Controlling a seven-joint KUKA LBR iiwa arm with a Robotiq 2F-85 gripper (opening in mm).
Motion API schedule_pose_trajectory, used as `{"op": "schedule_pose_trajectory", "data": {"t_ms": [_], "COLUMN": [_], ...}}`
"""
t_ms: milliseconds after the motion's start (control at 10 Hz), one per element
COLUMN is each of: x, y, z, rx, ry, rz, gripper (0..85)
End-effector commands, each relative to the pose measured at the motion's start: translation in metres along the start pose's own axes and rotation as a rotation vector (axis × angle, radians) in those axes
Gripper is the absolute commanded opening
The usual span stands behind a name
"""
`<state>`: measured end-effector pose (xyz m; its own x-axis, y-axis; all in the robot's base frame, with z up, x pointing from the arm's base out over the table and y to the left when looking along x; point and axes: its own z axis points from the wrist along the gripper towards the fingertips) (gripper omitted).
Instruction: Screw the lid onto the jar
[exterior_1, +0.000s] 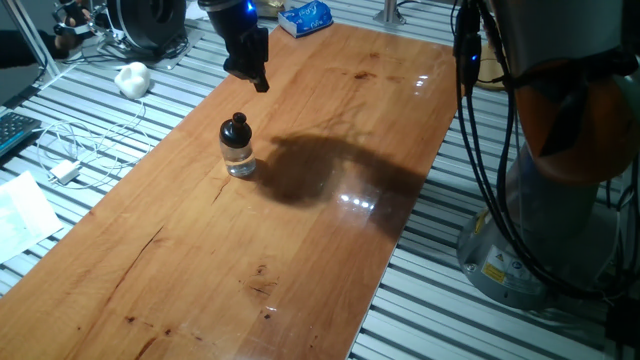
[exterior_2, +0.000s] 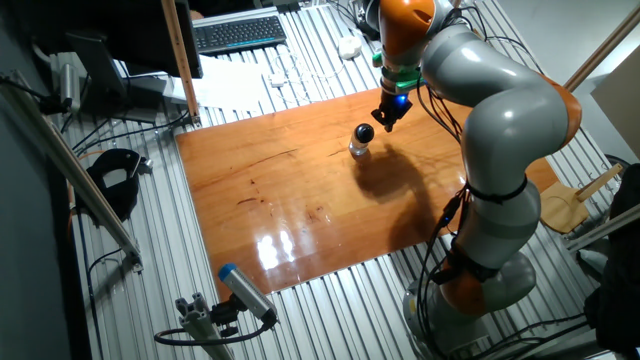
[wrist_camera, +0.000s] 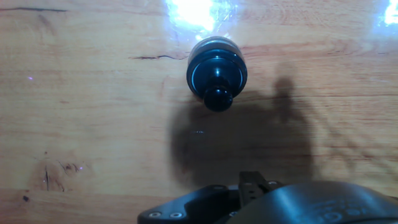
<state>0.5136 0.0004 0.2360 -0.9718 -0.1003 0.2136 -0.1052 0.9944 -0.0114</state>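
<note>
The black lid (exterior_1: 234, 128) sits on top of the small clear glass jar (exterior_1: 240, 161), which stands upright on the wooden table (exterior_1: 300, 240). The pair also shows in the other fixed view, lid (exterior_2: 364, 133) over jar (exterior_2: 358, 149). In the hand view I look down on the lid (wrist_camera: 217, 74), with the jar's rim (wrist_camera: 214, 42) just showing behind it. My gripper (exterior_1: 260, 82) hangs above and behind the jar, apart from it and holding nothing. Its fingers taper to one dark tip in both fixed views (exterior_2: 384, 121). The hand's body and closed fingers show in the hand view.
A white lumpy object (exterior_1: 132, 78) and white cables (exterior_1: 80, 150) lie on the slatted surface left of the table. A blue and white pack (exterior_1: 305, 18) lies at the table's far end. The arm's base (exterior_1: 550, 200) stands to the right.
</note>
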Motion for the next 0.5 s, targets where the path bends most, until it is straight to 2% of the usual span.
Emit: {"op": "schedule_pose_trajectory", "data": {"t_ms": [0, 400], "x": [0.0, 0.0], "y": [0.0, 0.0], "z": [0.0, -0.0001], "rx": [0.0, 0.001], "ry": [-0.002, 0.0], "rz": [0.004, 0.009], "gripper": [0.0, 0.0]}}
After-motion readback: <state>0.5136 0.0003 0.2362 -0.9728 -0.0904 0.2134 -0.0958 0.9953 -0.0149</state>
